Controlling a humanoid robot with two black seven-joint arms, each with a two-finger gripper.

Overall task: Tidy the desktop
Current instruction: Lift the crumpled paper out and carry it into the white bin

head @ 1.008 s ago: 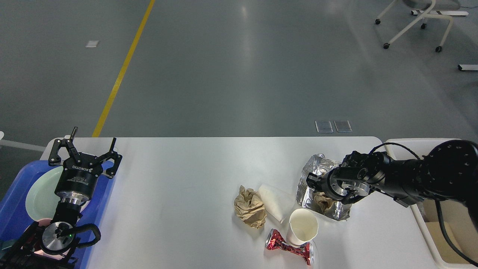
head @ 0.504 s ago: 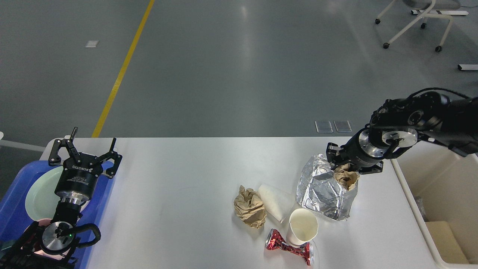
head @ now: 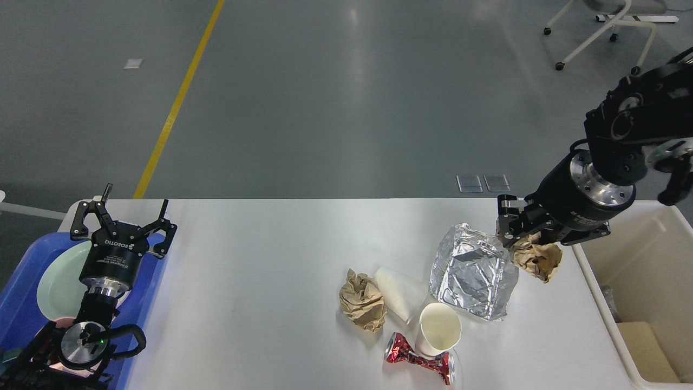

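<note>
The white desktop spans the lower view. My right gripper hangs above its right end, shut on a crumpled brown paper wad lifted off the table beside the cream bin. Below and left of it a crumpled foil tray lies on the desktop. Another brown paper wad, a flattened white paper cup, an upright white cup and a crushed red can cluster near the front middle. My left gripper stands open over the blue tray at the far left, holding nothing.
A blue tray with a pale green plate sits at the left edge. A cream plastic bin stands off the table's right end, with some rubbish inside. A wheeled chair stands far back right.
My right gripper rose from the foil tray with the brown paper wad and carried it right, toward the cream bin. The left arm stayed still.
</note>
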